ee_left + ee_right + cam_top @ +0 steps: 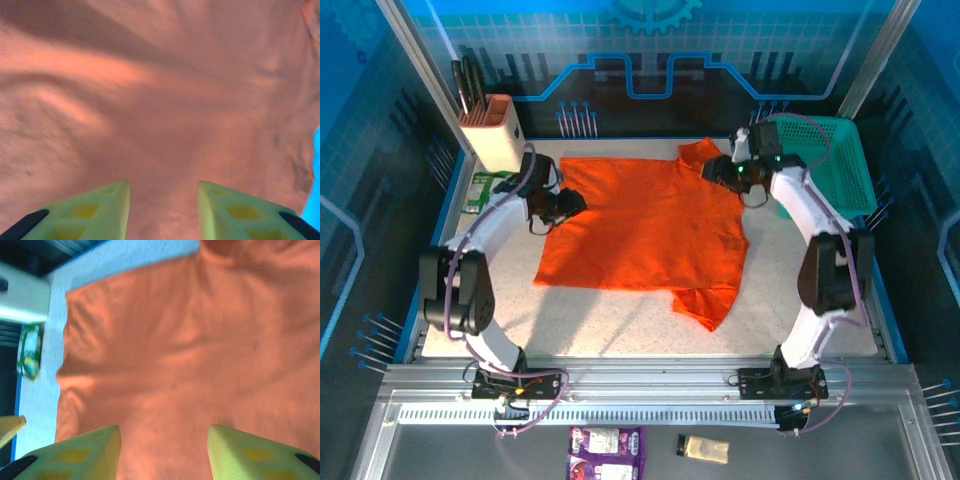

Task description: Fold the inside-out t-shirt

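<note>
The inside-out t-shirt point(650, 230) is bright orange and lies spread flat on the white table, one sleeve at the far right point(700, 152) and one at the near right point(710, 303). My left gripper point(570, 205) hovers over the shirt's left edge. In the left wrist view its green fingers point(100, 210) stand apart, and the left gripper point(162, 200) is open over smooth cloth point(160, 100). My right gripper point(712, 170) sits at the shirt's far right part near the sleeve. In the right wrist view the right gripper point(164, 440) is open above the cloth point(190, 350), nothing pinched.
A teal-green mesh basket point(835, 160) stands at the back right, close behind the right arm. A beige holder with dark handles point(490, 130) stands at the back left, with a green packet point(485, 188) beside it. A purple packet and a small jar lie off the table in front.
</note>
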Motion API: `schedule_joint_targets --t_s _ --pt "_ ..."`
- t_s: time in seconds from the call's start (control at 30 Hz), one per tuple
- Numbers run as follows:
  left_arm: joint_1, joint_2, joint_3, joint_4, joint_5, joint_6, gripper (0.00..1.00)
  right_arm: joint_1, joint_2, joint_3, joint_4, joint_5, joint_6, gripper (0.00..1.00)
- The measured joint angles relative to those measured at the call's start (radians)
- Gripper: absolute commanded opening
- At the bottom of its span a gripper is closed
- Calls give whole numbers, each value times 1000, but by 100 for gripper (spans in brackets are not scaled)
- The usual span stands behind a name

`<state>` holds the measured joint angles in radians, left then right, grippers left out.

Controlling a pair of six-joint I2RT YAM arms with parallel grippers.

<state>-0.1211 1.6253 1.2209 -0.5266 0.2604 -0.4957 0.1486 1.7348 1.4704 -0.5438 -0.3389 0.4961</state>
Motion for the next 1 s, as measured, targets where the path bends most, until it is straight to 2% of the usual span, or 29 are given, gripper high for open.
schedule_joint_targets --t_s 0.23,0.4,0.5,0.6,0.7,1.0 --pt "-253 -132 -195 13 27 -62 30 134 -347 -426 -112 100 7 47" --pt "-439 -145 -285 60 29 -153 17 253 -607 -700 -176 139 113 46" --pt "-533 -119 -293 105 35 -197 12 293 -706 -833 -179 118 186 51" --pt "-605 -50 -286 162 43 -236 4 314 -750 -936 -156 74 246 55" --pt "-652 35 -262 203 50 -264 1 320 -750 -987 -116 28 285 56" --pt "-673 129 -148 252 52 -291 0 356 -663 -1014 69 -44 359 56"
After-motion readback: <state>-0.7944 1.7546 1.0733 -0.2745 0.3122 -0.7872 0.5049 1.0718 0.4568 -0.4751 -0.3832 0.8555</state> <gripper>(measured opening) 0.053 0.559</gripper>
